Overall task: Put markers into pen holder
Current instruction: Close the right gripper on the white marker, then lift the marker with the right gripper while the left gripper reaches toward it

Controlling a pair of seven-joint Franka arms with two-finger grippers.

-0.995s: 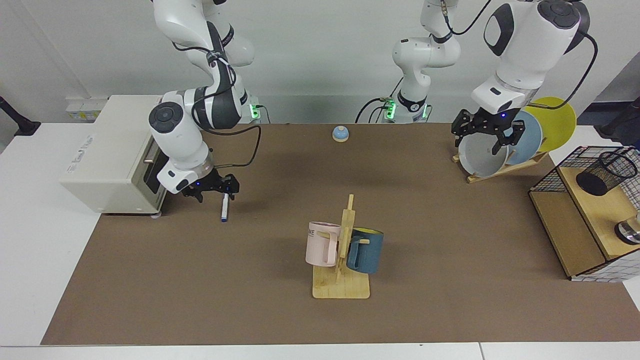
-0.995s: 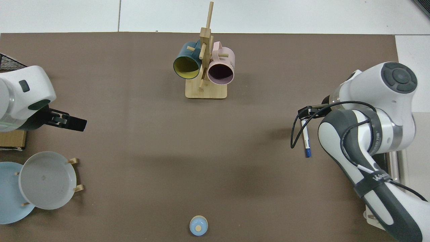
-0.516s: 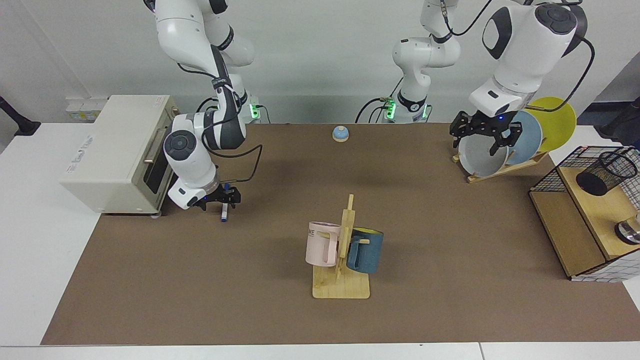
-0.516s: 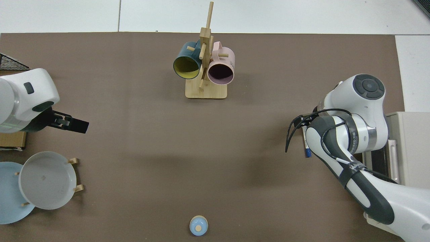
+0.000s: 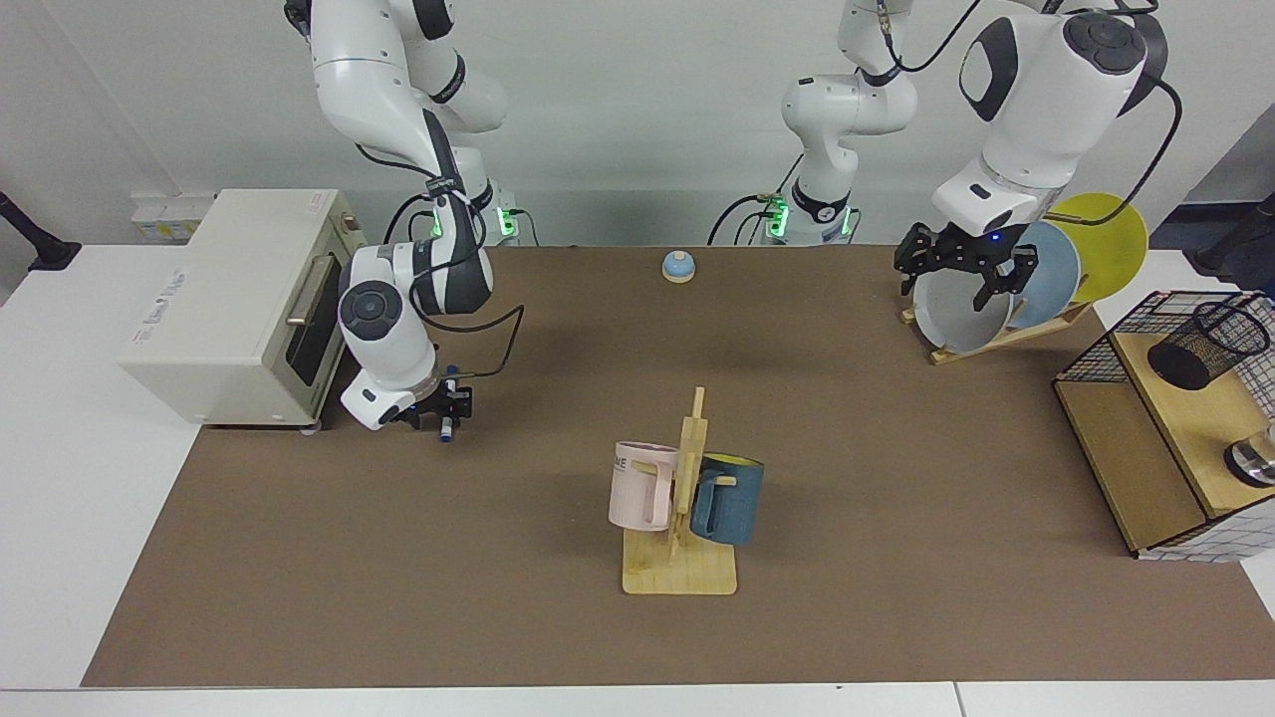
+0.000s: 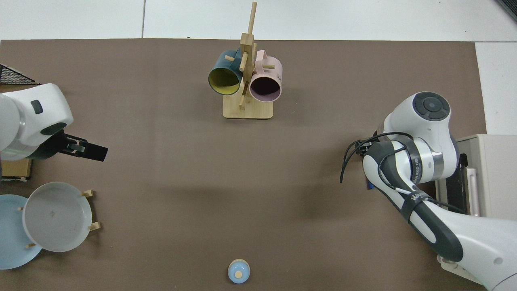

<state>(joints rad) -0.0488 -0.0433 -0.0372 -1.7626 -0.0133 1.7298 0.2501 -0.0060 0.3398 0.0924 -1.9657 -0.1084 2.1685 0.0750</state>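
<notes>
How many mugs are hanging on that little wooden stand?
2. A pale pink ceramic mug and a dark blue mug with a yellow inside hang on opposite sides of the upright wooden peg stand, mid-table. None seems hidden behind it.

right tool [image 5: 445, 410] low, closing | left tool [image 5: 961, 267] raised, open

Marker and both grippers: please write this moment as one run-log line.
right gripper: down at marker by oven | left gripper: open, waits at plates | pen holder: empty
</notes>
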